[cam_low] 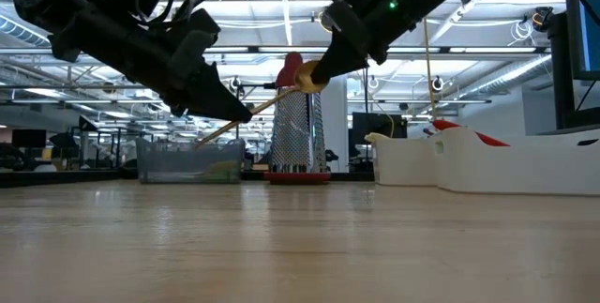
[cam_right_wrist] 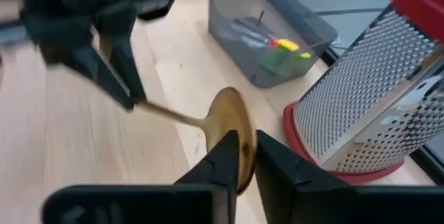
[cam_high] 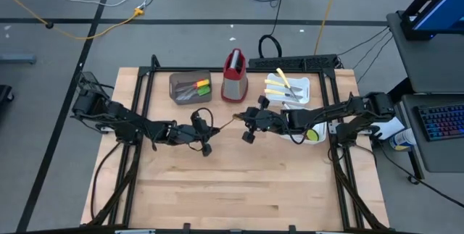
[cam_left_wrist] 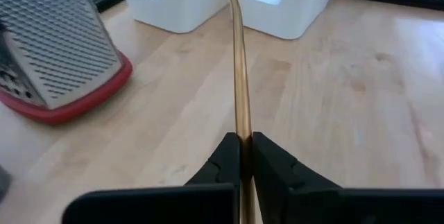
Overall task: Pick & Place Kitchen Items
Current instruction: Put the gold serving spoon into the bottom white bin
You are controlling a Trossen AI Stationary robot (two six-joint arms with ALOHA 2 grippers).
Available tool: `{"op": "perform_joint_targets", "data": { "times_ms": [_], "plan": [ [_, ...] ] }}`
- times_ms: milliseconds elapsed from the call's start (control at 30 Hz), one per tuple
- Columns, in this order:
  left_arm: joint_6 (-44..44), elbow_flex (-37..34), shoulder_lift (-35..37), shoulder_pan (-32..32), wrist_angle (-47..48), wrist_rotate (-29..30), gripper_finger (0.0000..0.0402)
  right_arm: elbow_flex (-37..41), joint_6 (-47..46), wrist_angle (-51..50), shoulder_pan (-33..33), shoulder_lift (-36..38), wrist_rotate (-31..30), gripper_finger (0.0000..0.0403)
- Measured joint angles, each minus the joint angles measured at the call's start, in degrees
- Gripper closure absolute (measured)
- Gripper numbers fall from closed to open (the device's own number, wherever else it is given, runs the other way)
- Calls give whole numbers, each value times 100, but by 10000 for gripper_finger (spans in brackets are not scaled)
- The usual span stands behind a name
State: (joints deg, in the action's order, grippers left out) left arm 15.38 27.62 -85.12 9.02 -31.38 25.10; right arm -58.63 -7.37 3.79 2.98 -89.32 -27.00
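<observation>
A gold long-handled spoon (cam_high: 226, 123) hangs in the air over the middle of the table, between my two grippers. My left gripper (cam_high: 205, 134) is shut on its handle. My right gripper (cam_high: 250, 122) is shut on its bowl. In the low view the spoon (cam_low: 272, 101) slants, its bowl (cam_low: 307, 76) higher than its handle end (cam_low: 204, 138). Other utensils lie in the grey bin (cam_high: 190, 87) and in the white tray (cam_high: 299, 83). My left gripper (cam_left_wrist: 245, 141) pinches the spoon's handle (cam_left_wrist: 242, 116) between its two fingers, some way in from the free end, which sticks out behind the fingers in the low view. The spoon is clear of the table and points away toward the white trays. My right gripper (cam_right_wrist: 248, 141) pinches the spoon's bowl (cam_right_wrist: 229, 113) between its two fingers, one on each face, coming from the table's right side. The bowl stands on edge, clear of the table, and the handle runs away to my left gripper (cam_right_wrist: 111, 64).
An upright red-and-steel grater (cam_high: 234, 74) stands at the far middle, between the grey bin and the white tray. A second white tray (cam_high: 313, 134) sits under my right arm. Bare wooden table (cam_high: 239, 190) lies toward the near edge.
</observation>
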Motion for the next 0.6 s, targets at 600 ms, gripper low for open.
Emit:
{"op": "perform_joint_targets", "data": {
  "times_ms": [600],
  "plan": [
    [918, 0, 7, -404, -3, -2074, 386, 2, 1933, -806, 1457, 0, -2159, 224]
  ]
}}
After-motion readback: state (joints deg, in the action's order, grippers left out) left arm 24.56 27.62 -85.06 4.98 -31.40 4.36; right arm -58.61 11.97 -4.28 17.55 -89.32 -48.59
